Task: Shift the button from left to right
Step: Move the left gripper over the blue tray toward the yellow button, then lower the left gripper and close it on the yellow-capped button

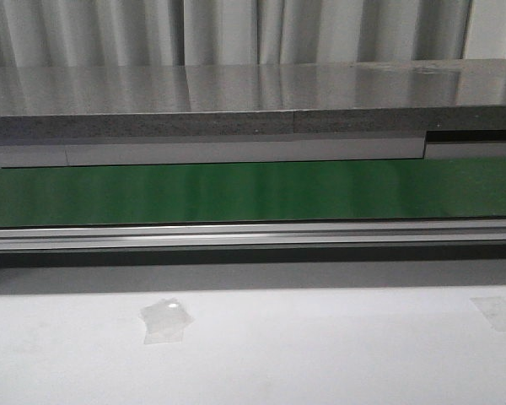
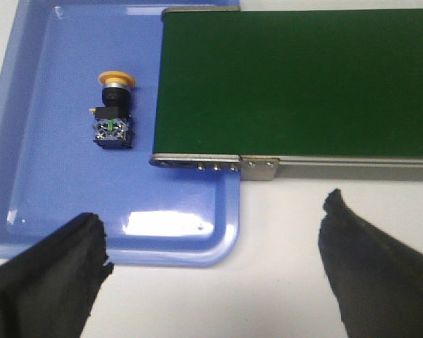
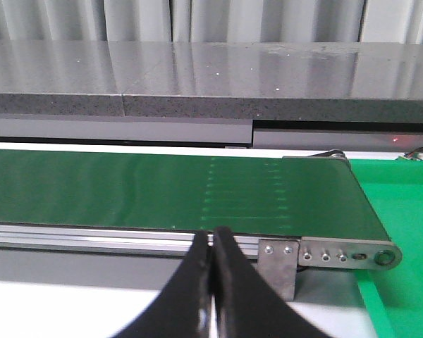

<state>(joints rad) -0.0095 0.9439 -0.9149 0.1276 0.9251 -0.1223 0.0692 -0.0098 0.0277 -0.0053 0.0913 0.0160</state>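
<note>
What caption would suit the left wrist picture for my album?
Open fingers hover near a blue tray where a yellow-capped button lies beside the green belt.

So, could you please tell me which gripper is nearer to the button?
Left. The left gripper hovers open just short of the button on the blue tray; the right gripper, fingers shut, faces the belt's other end, no button in sight.

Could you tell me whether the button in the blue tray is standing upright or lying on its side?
On its side. The button lies flat on the blue tray, its yellow cap pointing sideways along the tray floor instead of up.
</note>
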